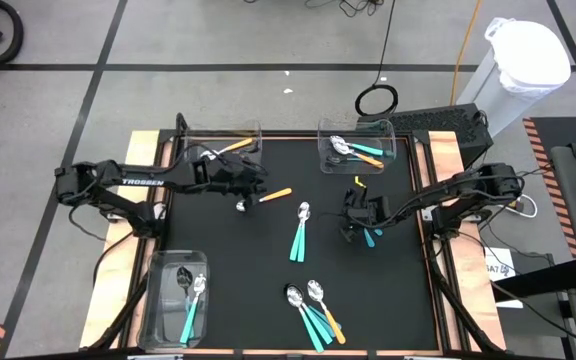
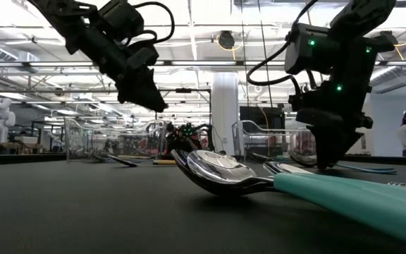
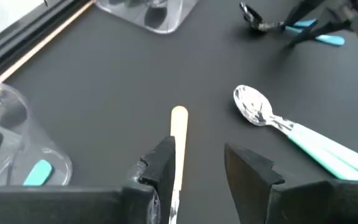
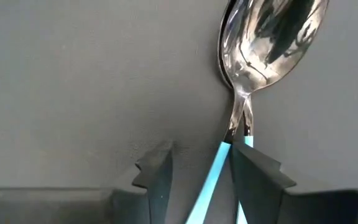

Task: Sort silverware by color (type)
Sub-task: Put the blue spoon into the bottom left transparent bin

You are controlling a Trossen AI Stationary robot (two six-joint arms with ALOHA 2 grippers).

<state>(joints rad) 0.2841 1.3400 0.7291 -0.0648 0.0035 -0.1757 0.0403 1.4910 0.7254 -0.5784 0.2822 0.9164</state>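
Note:
An orange-handled spoon (image 1: 273, 194) lies flat on the black mat left of centre. My left gripper (image 3: 197, 152) hovers open above it, one finger on each side of the spoon's handle (image 3: 179, 134). Right of centre, two light-blue-handled spoons (image 1: 371, 235) lie on the mat with their bowls (image 4: 269, 31) stacked. My right gripper (image 4: 201, 162) is open and points down at them, its fingertips at the mat. One blue handle (image 4: 211, 177) runs between the fingers. The other handle passes under the finger beside it. My left gripper touches nothing. My right gripper comes from above with its fingers astride one spoon's light-blue handle (image 4: 216, 163), just behind the bowl's neck. The handle lies close against the inner side of one finger (image 4: 253, 177); I cannot tell whether they touch. Both spoons lie flat on the mat.
Clear bins stand at the far left (image 1: 190, 140), the far right (image 1: 396, 140) and the near left (image 1: 158, 305), each with spoons inside. Two teal spoons (image 1: 299, 235) lie mid-mat. A bunch of teal and orange spoons (image 1: 313, 310) lies near the front edge.

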